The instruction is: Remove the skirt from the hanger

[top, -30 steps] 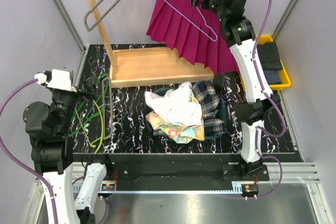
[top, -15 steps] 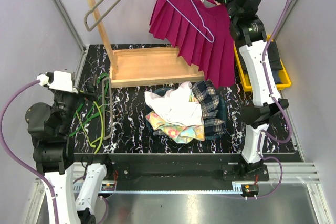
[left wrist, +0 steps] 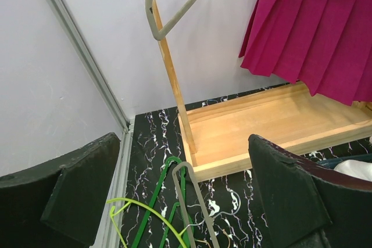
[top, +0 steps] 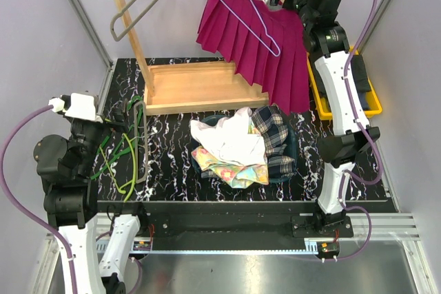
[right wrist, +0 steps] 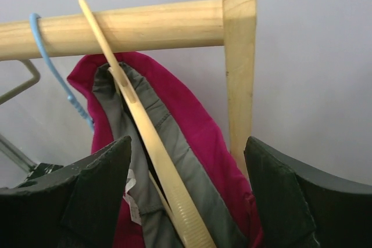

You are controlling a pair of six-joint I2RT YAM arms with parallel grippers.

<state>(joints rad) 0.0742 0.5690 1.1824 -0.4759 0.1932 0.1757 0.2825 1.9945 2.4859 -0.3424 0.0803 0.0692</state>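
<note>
Up at the round wooden rail [right wrist: 116, 27], my right pincer [right wrist: 186, 161] gapes wide and empty, straddling the pleated magenta skirt [top: 282, 74] draped on its pale wooden hanger [right wrist: 157, 161] under that rail. My left pincer [left wrist: 183, 166], fully open, holds nothing, well below the rail.

Black marbled table [top: 172, 149]: wooden rack base [top: 200, 84], green hangers [top: 120, 153], clothes pile [top: 241, 146].

Right tool [right wrist: 187, 193] raised high, fingers [right wrist: 87, 201] spread wide.
</note>
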